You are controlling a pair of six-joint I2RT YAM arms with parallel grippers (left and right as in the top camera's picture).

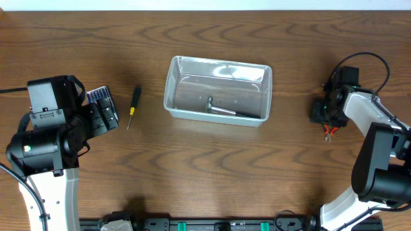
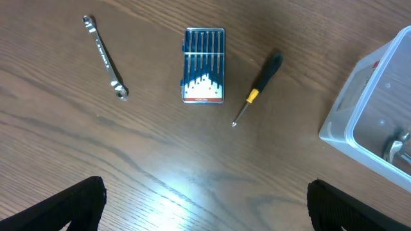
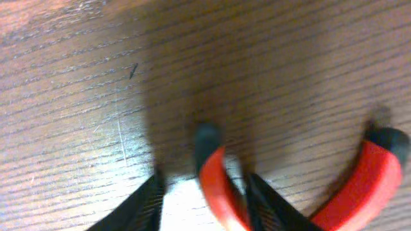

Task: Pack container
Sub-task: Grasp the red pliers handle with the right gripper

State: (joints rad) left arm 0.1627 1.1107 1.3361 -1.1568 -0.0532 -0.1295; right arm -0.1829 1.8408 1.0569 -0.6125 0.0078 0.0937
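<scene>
The clear container [image 1: 218, 63] stands mid-table with a metal tool [image 1: 221, 109] lying inside; its corner shows in the left wrist view [image 2: 359, 96]. My left gripper [image 2: 205, 205] is open and empty above bare wood, short of a blue bit case [image 2: 204, 64], a black-and-yellow screwdriver [image 2: 260, 83] and a steel wrench [image 2: 104, 58]. My right gripper [image 3: 205, 199] is down at the table with its fingers either side of one handle of red-handled pliers [image 3: 215, 176]. A gap shows on the left side. The view is blurred.
In the overhead view the screwdriver [image 1: 133, 106] lies left of the container and the bit case [image 1: 98, 95] is partly under the left arm. The pliers [image 1: 330, 133] lie at the far right, under the right arm [image 1: 324, 115].
</scene>
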